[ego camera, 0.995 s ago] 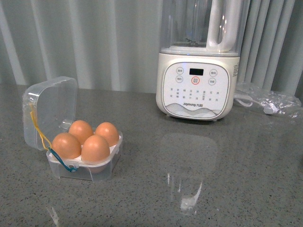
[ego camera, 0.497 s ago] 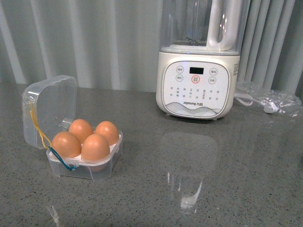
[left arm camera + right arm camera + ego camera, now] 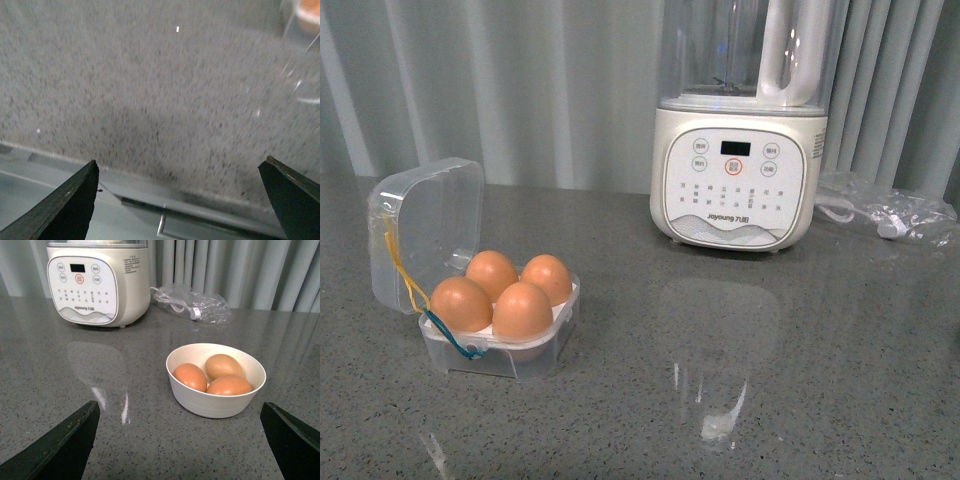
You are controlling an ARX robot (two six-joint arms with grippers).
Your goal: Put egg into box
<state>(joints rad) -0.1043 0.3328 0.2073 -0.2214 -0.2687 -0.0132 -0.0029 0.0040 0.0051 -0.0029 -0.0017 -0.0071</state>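
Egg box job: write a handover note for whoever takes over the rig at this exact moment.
Left gripper: open, empty, above the counter.
Right gripper: open, empty, facing the bowl, which holds three spare eggs.
The box: lid up, all four cells filled; nearest egg is seated.
Done: the box is full.
Left: apparently nothing to load; the lid is not closed.

Pale grey pleated curtains (image 3: 550, 90) hang behind a speckled grey stone desk (image 3: 840, 400), glossy with light reflections.
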